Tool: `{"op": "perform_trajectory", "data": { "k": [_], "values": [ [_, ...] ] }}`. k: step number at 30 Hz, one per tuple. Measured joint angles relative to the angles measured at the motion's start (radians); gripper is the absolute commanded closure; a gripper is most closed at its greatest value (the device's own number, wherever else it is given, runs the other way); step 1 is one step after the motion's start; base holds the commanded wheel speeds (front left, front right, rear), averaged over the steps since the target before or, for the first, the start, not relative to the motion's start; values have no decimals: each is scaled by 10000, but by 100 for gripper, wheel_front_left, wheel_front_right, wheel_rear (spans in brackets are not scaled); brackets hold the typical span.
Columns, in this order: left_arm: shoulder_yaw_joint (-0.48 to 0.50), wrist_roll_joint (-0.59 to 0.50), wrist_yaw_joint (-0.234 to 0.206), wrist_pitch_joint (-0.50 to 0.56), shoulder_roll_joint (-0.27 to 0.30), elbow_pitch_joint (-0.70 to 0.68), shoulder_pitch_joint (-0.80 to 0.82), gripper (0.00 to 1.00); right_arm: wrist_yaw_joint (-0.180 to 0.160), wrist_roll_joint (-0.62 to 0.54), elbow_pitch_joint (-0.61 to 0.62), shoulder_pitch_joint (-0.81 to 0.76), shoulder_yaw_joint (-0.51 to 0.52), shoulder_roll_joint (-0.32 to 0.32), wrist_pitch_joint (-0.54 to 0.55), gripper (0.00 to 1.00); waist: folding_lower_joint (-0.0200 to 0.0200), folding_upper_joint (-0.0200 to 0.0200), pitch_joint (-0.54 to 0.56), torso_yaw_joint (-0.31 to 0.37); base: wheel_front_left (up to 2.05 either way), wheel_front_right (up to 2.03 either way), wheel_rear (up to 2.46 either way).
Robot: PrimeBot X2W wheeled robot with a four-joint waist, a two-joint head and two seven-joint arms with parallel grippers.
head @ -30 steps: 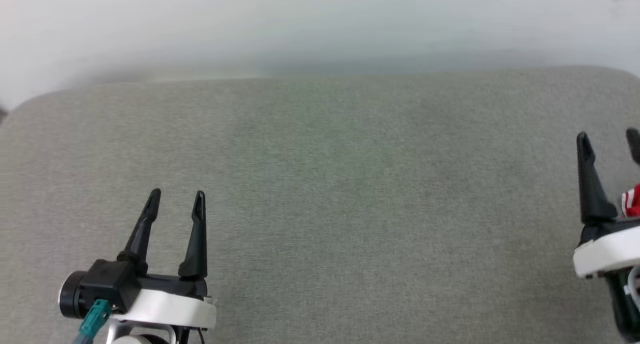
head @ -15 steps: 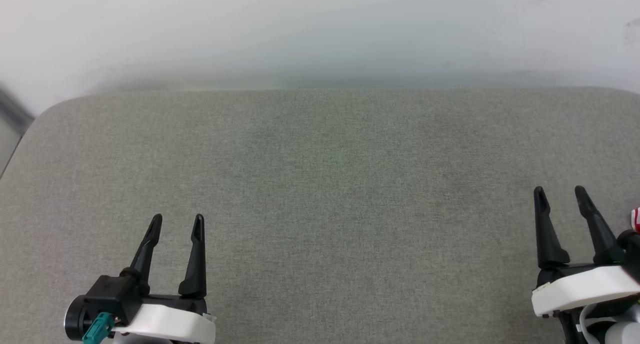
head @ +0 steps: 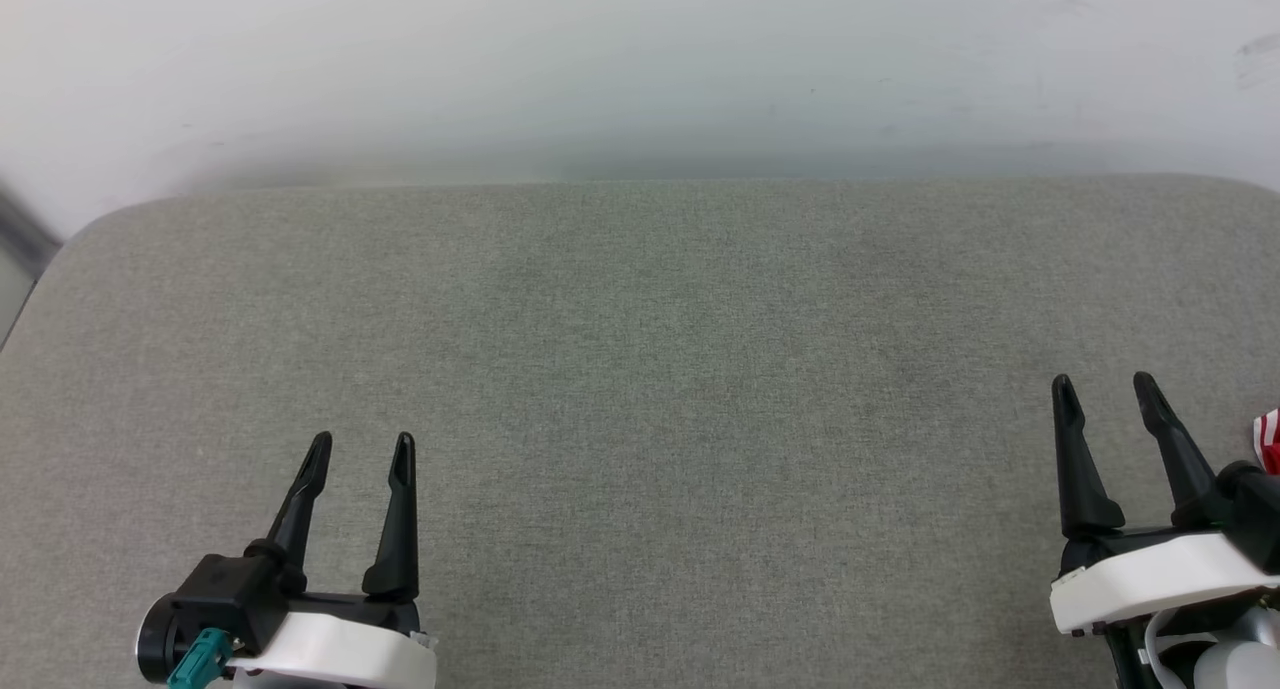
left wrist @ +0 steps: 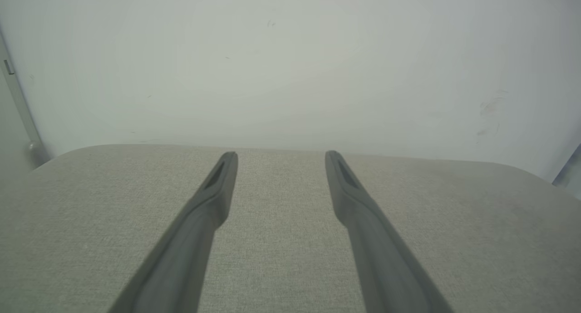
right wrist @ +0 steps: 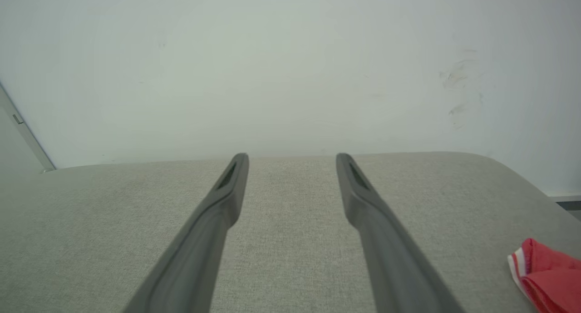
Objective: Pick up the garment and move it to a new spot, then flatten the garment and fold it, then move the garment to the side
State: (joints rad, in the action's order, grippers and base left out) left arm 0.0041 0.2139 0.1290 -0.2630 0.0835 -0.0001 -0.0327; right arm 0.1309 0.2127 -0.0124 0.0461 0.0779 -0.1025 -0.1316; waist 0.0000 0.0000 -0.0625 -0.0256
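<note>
My left pincer (head: 362, 439) and right pincer (head: 1103, 381) both gape wide, empty, over the grey fabric-covered table (head: 640, 369). The red garment with red-white striped trim (head: 1268, 439) sits bunched at the table's right edge. It's probably set aside already, but I can't tell if it's folded.

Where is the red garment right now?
The garment lies on the grey cushion at the head view's far right edge, just right of the right gripper.

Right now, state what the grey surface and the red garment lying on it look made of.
Grey surface: woven upholstery cloth, matte, with a fine heathered weave; rounded corners suggest padding beneath. Garment: soft red fabric with red-white striped trim, lying in folds; knit or woven is unclear.
</note>
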Motion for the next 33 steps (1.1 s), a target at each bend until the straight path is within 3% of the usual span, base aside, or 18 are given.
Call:
{"op": "perform_trajectory", "data": {
  "k": [13,14,18,33],
  "values": [
    [-2,46,2,0,-33,-88,3,0,0,-40,46,-12,-104,29,-73,0,0,0,-46,6,0,0,0],
    [31,54,2,2,-40,-79,-1,100,0,-38,42,-20,-115,33,-71,100,0,0,-47,3,0,0,0],
    [-6,65,2,46,-56,305,-144,100,0,-21,-339,-214,-151,82,-71,100,1,0,-47,4,0,0,0],
    [-4,3114,0,663,-12,821,-14,100,0,2847,-851,-239,-58,155,462,100,2,0,39,39,0,0,0]
  ]
}}
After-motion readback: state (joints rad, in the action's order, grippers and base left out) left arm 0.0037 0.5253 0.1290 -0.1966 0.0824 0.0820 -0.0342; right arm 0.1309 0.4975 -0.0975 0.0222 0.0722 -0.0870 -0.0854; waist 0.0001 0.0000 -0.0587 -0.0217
